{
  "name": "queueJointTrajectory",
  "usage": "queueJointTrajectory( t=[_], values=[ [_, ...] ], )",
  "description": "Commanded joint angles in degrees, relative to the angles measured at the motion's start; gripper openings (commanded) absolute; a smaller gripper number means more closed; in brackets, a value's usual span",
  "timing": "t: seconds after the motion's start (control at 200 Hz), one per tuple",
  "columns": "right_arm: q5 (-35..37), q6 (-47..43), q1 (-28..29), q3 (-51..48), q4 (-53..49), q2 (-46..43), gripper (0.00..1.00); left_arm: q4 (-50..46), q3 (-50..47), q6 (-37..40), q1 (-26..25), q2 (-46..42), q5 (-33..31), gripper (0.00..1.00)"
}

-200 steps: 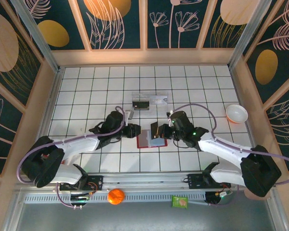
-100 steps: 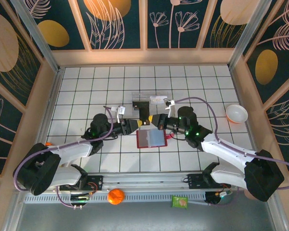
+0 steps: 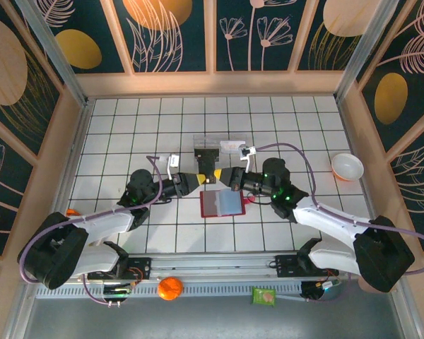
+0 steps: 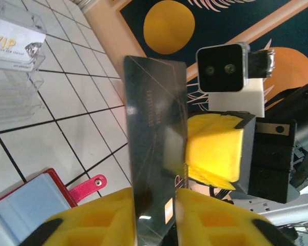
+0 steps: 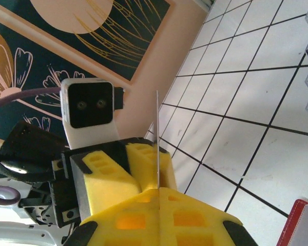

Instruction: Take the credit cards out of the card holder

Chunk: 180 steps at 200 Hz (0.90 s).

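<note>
Right, left gripper (image 3: 200,179) is closing on the dark card (image 4: 154,128), whose lower edge sits between our yellow foam pads (image 4: 92,218). Right gripper (image 3: 222,174) is clamped fully down on the same card from the opposite side; in its wrist view the card is a hairline in the pad seam.

We read this as a mid-air handover. The card is upright, just beyond the far edge of the card holder (image 3: 222,205), which lies open and flat on the tiled table (image 3: 127,127).

Next move, as we judge it: one side lets go before either arm pulls away, otherwise we flex the card. Drop-off is probably the clear tray (image 4: 15,87), where a pale VIP card (image 4: 15,36) lies.

Materials:
- Card: thin, stiff, glossy.
- Pads: soft gridded foam.
- Holder: red, with light-blue lining and snap tab (image 4: 90,185).
- Tray: rigid transparent plastic.
</note>
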Motion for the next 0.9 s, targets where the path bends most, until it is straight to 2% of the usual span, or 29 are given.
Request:
queueJointTrajectory(
  t=[0.0,0.17,0.21,0.305,0.45,0.631,0.761,0.876,0.896],
  values=[
    [-1.37,0.68,0.27,-1.04,3.16,0.79,0.0,4.05,0.39,0.08,0.34,-1.21,1.93,0.18],
    [-0.18,0.2,0.86,-0.91,0.71,1.79,0.0,0.8,1.65,1.28,0.34,-1.21,2.31,0.0],
    [0.48,-0.18,0.88,-0.75,-0.78,1.6,0.0,-1.67,2.58,2.72,0.34,-1.45,2.1,0.0],
    [2.05,-2.61,0.5,-0.1,-6.29,-0.19,0.11,-11.98,5.78,8.02,0.36,-2.41,1.36,0.0],
    [5.9,-5.81,-1.36,-0.68,-14.86,-5.15,0.13,-30.54,12.53,19.3,0.37,-4.02,-2.52,0.0],
    [7.08,-6.18,-5.49,-3.31,-19.77,-11.73,0.13,-49.37,23.34,33.22,-0.07,-1.84,-8.57,0.0],
    [6.52,-5.52,-8.41,-5.47,-21.36,-15.85,0.13,-64.56,35.02,48.81,-0.43,3.88,-13.51,0.0],
    [5.42,-5.29,-8.63,-6.94,-22.18,-18.3,0.13,-76.05,46.48,60.3,-0.45,10.45,-15.63,0.0],
    [5.41,-5.18,-10.24,-7.12,-22.35,-18.66,0.13,-77.87,48.35,62.22,-0.42,11.49,-15.71,0.0]
  ],
)
